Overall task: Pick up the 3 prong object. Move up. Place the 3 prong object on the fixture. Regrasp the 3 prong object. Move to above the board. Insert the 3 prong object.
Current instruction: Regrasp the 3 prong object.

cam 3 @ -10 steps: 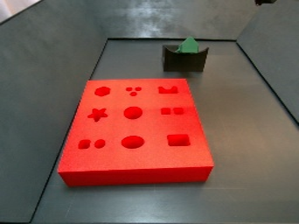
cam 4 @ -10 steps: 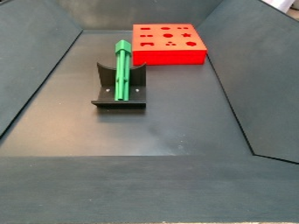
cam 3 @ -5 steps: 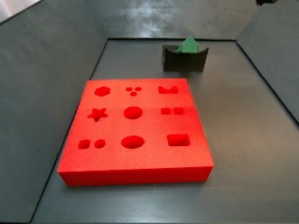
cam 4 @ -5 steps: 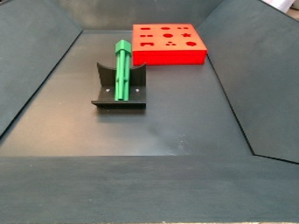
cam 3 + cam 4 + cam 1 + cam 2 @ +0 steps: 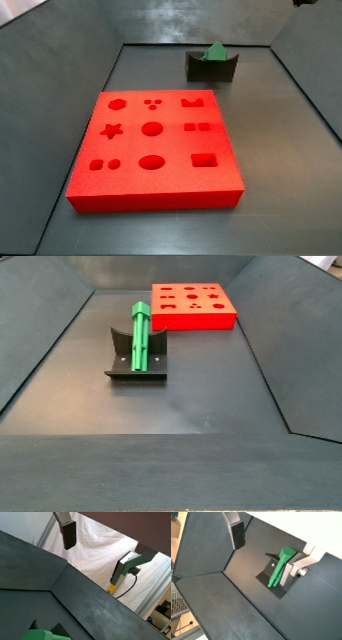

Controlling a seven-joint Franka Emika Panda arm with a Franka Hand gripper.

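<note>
The 3 prong object, a slim green peg, lies lengthwise in the notch of the dark fixture. In a side view the peg's triangular end pokes above the fixture, behind the red board. My gripper hangs well above them and is open, with nothing between its fingers. In a wrist view the peg and fixture show far below, close to one finger. In a wrist view my gripper shows against a white sheet, with the peg's end at the edge.
The board lies flat on the dark floor beyond the fixture, its cut-out holes facing up. Sloping dark walls enclose the floor on all sides. A white sheet hangs outside the enclosure.
</note>
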